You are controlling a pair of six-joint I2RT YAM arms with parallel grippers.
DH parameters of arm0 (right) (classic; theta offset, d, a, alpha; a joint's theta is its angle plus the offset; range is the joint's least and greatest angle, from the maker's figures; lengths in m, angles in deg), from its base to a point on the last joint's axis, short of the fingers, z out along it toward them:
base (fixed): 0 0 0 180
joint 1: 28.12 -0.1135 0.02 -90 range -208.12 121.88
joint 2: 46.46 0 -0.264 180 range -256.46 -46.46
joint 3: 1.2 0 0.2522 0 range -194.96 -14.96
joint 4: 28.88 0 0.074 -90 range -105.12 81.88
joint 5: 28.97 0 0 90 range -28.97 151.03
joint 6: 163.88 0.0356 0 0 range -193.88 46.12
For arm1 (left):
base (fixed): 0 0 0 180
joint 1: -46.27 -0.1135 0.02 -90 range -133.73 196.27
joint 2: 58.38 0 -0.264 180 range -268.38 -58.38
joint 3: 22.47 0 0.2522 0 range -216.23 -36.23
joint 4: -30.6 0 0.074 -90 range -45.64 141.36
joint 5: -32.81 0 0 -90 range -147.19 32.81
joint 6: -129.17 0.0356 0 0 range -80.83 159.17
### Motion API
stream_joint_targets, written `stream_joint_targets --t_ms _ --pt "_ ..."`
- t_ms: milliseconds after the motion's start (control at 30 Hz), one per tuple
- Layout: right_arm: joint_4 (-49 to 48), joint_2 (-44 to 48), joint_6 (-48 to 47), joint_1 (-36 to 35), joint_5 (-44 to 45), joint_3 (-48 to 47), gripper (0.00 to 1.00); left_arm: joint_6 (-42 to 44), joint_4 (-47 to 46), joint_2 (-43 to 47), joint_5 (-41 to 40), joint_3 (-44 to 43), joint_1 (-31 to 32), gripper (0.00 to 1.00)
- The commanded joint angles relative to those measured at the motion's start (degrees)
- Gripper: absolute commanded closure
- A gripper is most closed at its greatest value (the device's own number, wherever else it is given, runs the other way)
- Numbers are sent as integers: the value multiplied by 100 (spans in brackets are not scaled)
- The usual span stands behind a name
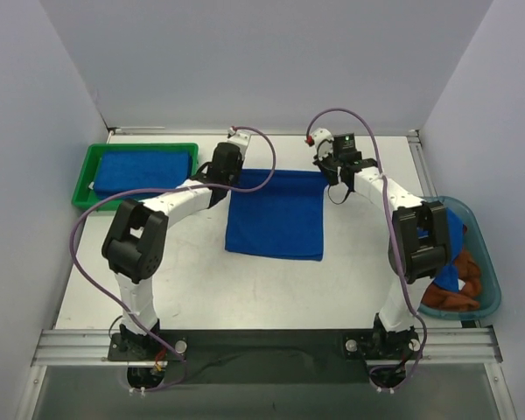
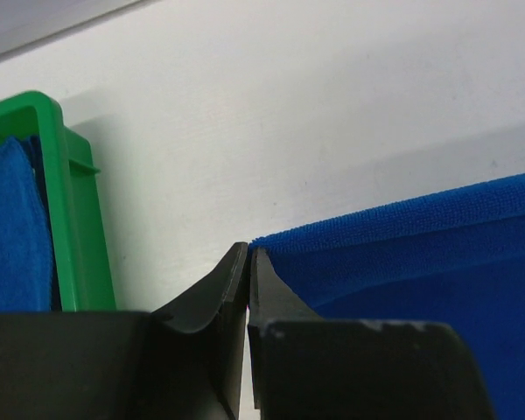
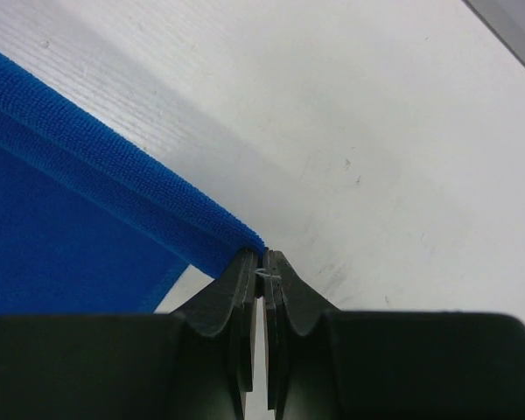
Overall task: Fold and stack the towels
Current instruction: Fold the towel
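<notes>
we take the royal blue terry towel (image 1: 276,214) spread flat in the middle of the white tabletop (image 1: 192,280) as our landmark. the left tool (image 1: 231,171) sits at the towel's far left corner. in the left wrist view its jaws are narrowed to a slit on that corner (image 2: 261,245). the right tool (image 1: 329,178) sits at the far right corner, its jaws pressed together on the very tip of the cloth (image 3: 252,245). from both wrist views the far hem (image 3: 114,171) stands a little off the surface, with a shadow under it.

left of the towel and well apart from it lies a green rectangular plastic tray (image 1: 87,179), holding a folded blue towel (image 1: 144,172). right of the landmark towel, past the tabletop's edge, is a translucent teal plastic bin (image 1: 490,280) with a rust-brown towel (image 1: 451,299) and more blue cloth (image 1: 452,249) in it.

the tabletop is matte white with faint scuffs beside the right tool. pale grey walls (image 1: 271,61) close it in on three sides. an aluminium rail (image 1: 70,346) runs along the near edge, and purple cables (image 1: 83,254) loop along both arms.
</notes>
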Motion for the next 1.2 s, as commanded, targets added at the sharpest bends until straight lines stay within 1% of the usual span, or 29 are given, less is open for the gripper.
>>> stream_joint_targets --t_ms 0,300,433,500,600,733,833,933,1100,1167 --pt "-68 493 151 18 -4 212 100 -10 -290 625 94 272 -52 100" --pt "274 1337 494 -272 40 1143 100 -581 78 1618 471 1283 -43 100" --pt "502 1592 687 -386 119 1539 100 -914 771 1785 734 1503 -34 100" --pt "564 1654 810 -430 111 1731 100 -1029 957 1847 876 1687 -25 100" --pt "679 1751 1030 -457 93 1916 100 -1362 1142 1952 929 1890 45 100" --pt "977 1882 1224 -483 189 2058 100 -1845 1397 2320 964 2276 159 100" --pt "1074 2032 1347 -492 269 2154 100 -2004 1406 2602 964 2593 203 100" --pt "1144 2155 1444 -536 260 2094 100 -1987 1458 2700 885 2576 203 100" --pt "1364 2348 1593 -606 312 1952 100 -1943 1853 2691 894 2198 194 100" --pt "1461 2463 1689 -615 313 1979 100 -1987 1907 2752 920 2233 212 100"
